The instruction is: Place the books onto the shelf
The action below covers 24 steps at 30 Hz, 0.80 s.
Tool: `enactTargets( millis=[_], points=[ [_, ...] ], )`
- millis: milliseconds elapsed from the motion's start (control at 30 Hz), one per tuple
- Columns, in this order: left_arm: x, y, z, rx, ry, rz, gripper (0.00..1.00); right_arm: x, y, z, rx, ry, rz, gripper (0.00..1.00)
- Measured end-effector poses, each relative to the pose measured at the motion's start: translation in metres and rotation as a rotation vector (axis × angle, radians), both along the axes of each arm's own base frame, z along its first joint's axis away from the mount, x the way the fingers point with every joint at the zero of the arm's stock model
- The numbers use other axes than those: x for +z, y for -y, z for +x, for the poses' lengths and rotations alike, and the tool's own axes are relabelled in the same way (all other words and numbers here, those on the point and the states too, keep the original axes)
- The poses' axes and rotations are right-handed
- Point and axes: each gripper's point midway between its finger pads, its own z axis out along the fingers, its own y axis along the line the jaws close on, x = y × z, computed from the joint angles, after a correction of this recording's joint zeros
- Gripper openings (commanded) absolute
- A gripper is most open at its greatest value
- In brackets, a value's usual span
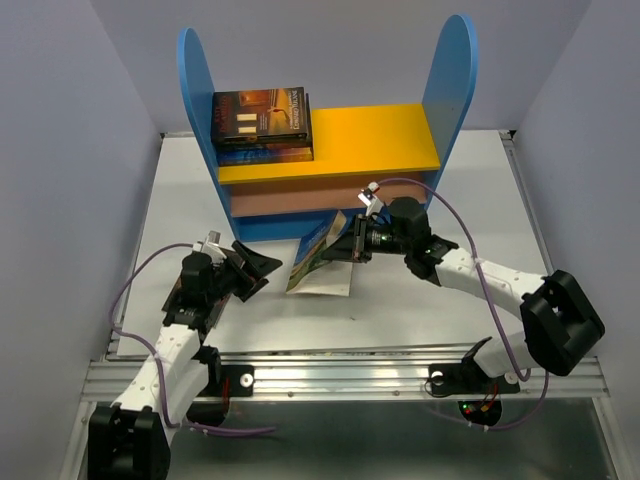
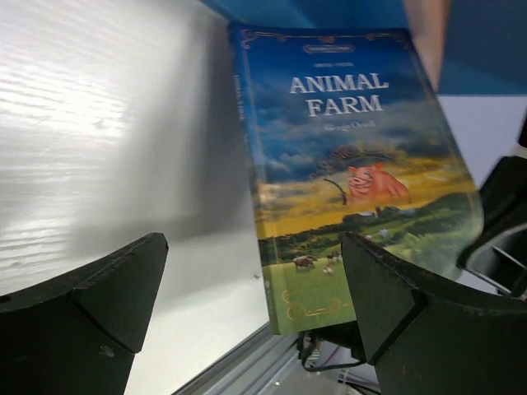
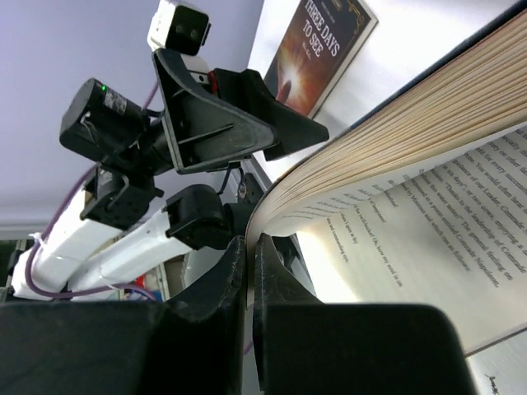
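- Pale lavender walls are seen on three sides of a white table.
- Shelf is set at the far middle of the table, with blue round-topped side panels, a yellow top board, a pinkish board below and a blue base.
- Stack of books is laid flat on the yellow board, against the left panel, with a dark cover on top.
- Animal Farm paperback is held tilted just in front of the shelf base, front cover turned towards the left arm. Whether its lower edge touches the table cannot be told.
- Right gripper is pinched tight on a thin edge of that book. The page block is fanned open above the jaws and a printed page is exposed beside them.
- Left gripper is spread wide and holds nothing. It is aimed at the book from the left, near it but apart.
- Three Days to See paperback is seen from the right wrist and partly from the top, under the left arm, flat on a white surface beyond the left gripper.
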Motion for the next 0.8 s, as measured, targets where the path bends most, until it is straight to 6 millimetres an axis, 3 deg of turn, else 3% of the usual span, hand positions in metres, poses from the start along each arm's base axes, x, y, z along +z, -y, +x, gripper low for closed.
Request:
enactTargets(
  millis=[200,533,800],
  points=[
    [0.020,0.014,-0.001,-0.041,0.079,-0.106,0.99,0.010,0.002,0.000,0.008,0.013,0.018,0.01],
    [0.038,0.037,-0.013,-0.117,0.080,-0.236,0.99,0.051,-0.003,0.000,0.040,0.097,0.088,0.01],
    [0.054,0.046,-0.013,-0.102,0.089,-0.352,0.99,0.069,-0.006,-0.005,0.070,0.122,0.158,0.01]
  ],
)
